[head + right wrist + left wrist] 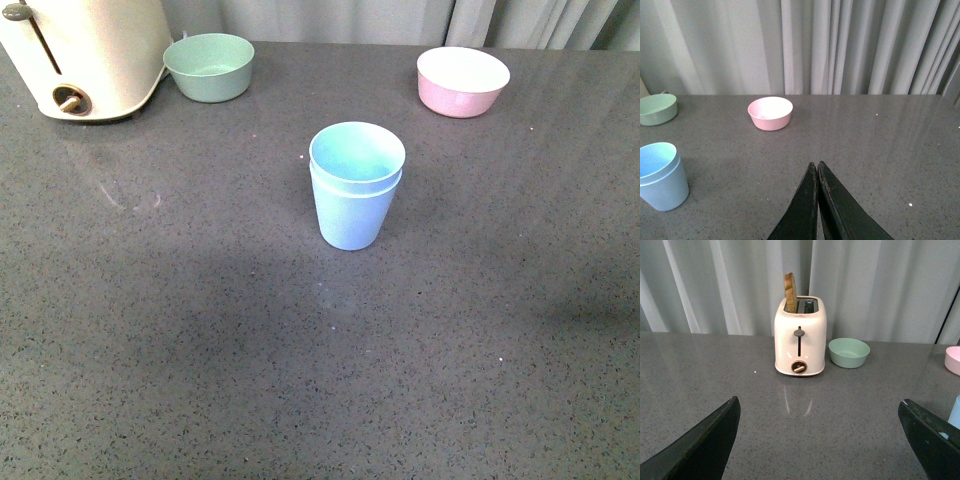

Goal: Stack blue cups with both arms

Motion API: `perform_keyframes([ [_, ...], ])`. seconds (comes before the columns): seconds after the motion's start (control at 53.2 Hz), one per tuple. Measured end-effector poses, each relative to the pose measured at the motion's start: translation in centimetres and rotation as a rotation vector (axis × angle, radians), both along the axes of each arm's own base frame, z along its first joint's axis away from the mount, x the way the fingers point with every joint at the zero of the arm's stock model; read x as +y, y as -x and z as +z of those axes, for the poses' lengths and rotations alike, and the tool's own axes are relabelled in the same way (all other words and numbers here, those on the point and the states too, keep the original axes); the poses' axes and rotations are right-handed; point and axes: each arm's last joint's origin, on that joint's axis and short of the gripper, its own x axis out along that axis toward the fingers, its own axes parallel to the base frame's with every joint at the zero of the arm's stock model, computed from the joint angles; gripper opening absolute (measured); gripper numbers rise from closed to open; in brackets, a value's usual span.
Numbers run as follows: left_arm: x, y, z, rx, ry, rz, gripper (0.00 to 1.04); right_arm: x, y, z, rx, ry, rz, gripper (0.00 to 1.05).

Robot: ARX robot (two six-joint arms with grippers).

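The two blue cups (355,188) stand nested, one inside the other, upright in the middle of the grey table. The stack also shows in the right wrist view (660,176), and a sliver of it shows at the edge of the left wrist view (955,412). Neither arm is in the front view. My left gripper (820,407) is open and empty, well above the table, facing the toaster. My right gripper (817,166) is shut and empty, well above the table, apart from the cups and facing the pink bowl.
A cream toaster (85,55) with a slice in it stands at the back left, with a green bowl (209,67) beside it. A pink bowl (462,81) sits at the back right. Grey curtains hang behind the table.
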Motion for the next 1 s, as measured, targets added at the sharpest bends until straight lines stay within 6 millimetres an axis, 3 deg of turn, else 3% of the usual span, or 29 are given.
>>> perform_keyframes([
  [0.902,0.0,0.0,0.0,0.000,0.000,0.000,0.96,0.0,2.3,-0.3,0.005,0.000,0.000,0.02],
  [0.996,0.0,0.0,0.0,0.000,0.000,0.000,0.96,0.0,2.3,-0.3,0.004,0.000,0.000,0.18],
])
